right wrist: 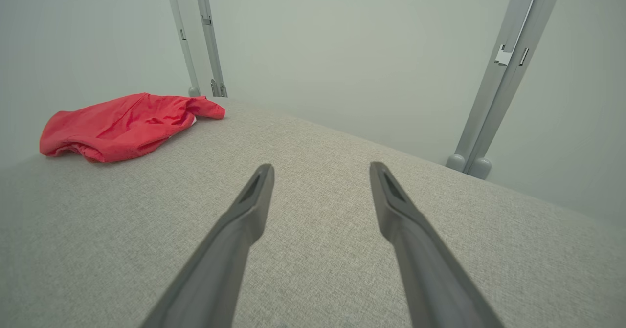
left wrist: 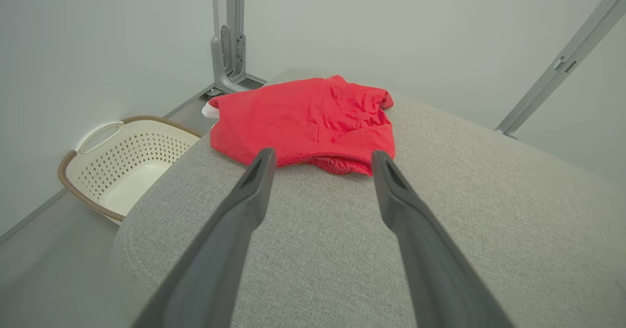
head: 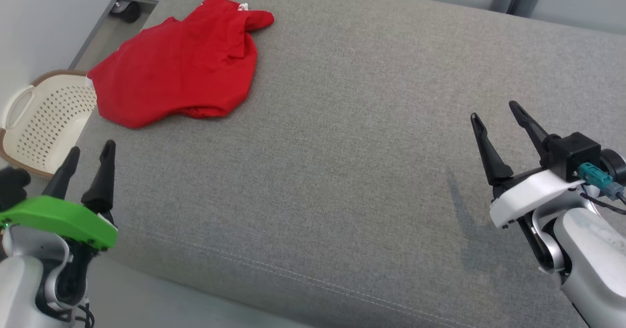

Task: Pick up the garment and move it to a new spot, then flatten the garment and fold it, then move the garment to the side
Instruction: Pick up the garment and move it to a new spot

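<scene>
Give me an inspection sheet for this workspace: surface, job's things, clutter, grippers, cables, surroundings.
Surface: grey fabric cushion, stitched seam along the near edge.
Job's things: red garment, crumpled at the far left corner, not yet flattened or folded.
Clutter: nothing seen.
Grippers: left gripper open, empty, short of the garment; right gripper open, empty, over the right side.
Cables: teal connector with dark cable at the right wrist.
Surroundings: cream perforated basket on the floor left of the cushion; grey metal posts, pale walls.
</scene>
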Robot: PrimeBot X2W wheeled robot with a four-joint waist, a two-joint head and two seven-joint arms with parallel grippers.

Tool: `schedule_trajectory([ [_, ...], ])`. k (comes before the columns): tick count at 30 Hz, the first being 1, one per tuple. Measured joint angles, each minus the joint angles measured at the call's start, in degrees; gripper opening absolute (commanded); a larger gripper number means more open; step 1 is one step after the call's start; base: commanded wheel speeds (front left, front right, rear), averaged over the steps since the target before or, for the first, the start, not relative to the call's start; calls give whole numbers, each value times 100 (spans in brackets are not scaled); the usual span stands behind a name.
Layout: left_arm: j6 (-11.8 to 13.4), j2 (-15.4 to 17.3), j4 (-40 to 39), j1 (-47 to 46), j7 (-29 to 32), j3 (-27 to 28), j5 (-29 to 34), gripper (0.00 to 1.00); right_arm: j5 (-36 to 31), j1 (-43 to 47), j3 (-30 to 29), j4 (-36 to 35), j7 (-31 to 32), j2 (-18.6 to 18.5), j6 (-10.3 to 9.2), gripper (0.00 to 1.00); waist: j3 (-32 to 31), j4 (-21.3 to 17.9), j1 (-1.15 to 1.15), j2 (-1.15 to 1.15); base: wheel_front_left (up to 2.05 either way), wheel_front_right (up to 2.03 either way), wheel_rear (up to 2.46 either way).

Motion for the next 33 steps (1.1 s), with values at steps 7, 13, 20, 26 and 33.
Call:
schedule_trajectory([
  [7,49,47,664,-1090,1462,210,-1010,100,-193,-269,-12,-435,304,-241,0,100,549,24,0,0,0,0,0],
  [13,305,8,1212,-1962,2385,393,-1455,100,-379,-490,2,-803,620,-501,0,100,1032,-20,0,0,0,0,0],
  [20,411,29,1880,-2625,2830,644,-1618,100,-554,-778,-12,-1324,1045,-777,0,100,1677,-168,0,0,0,0,0],
  [26,458,-35,2173,-3056,2950,717,-1628,100,-673,-995,-191,-1725,1283,-977,0,100,2162,-309,0,0,0,0,0],
  [33,460,-209,2372,-3524,2974,762,-1642,100,-777,-1339,-425,-2205,1522,-1205,0,100,2740,-444,0,0,0,0,0],
])
